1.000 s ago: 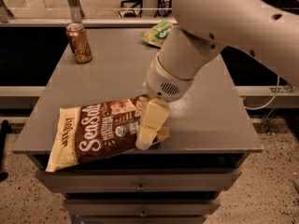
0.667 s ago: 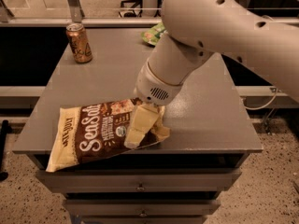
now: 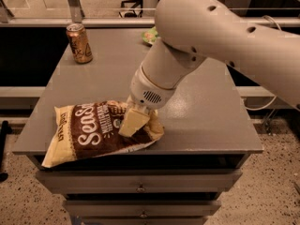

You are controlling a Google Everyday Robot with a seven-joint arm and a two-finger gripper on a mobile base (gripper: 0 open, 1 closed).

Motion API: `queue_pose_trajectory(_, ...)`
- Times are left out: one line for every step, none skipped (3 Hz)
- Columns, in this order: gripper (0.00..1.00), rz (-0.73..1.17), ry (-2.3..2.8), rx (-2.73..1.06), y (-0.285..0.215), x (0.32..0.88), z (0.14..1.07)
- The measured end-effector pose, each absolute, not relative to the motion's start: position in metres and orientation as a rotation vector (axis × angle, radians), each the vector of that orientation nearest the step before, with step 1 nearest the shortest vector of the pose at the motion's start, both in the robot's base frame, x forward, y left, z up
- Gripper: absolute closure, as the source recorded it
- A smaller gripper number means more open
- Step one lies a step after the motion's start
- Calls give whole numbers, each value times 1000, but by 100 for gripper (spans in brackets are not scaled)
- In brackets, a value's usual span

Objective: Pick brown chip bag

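Note:
The brown chip bag (image 3: pixel 89 132) lies flat on the front left of the grey table (image 3: pixel 206 121), dark brown front with white script up and pale yellow ends. Its left end hangs a little over the front corner. My gripper (image 3: pixel 134 122) is down on the bag's right part, closing its fingers on it. The thick white arm reaches in from the upper right and hides part of the bag's right end.
A brown drink can (image 3: pixel 78 43) stands at the table's back left. A small green snack bag (image 3: pixel 150 34) lies at the back, mostly hidden behind my arm. Drawers (image 3: pixel 140 187) sit below the table's front edge.
My gripper has moved left and down, from the bag's right edge onto the bag itself. The arm has swung further over the table. The bag has shifted slightly left.

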State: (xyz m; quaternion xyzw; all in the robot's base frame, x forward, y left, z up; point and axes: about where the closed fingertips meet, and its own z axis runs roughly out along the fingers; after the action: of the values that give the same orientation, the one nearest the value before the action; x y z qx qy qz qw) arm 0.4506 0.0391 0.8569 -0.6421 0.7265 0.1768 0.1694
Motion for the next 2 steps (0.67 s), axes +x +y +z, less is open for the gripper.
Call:
queue_pose_trajectory(87, 503, 2058, -1797, 37, 455, 865)
queue_pose_trajectory(100, 489, 2018, -1726, 22, 465, 898)
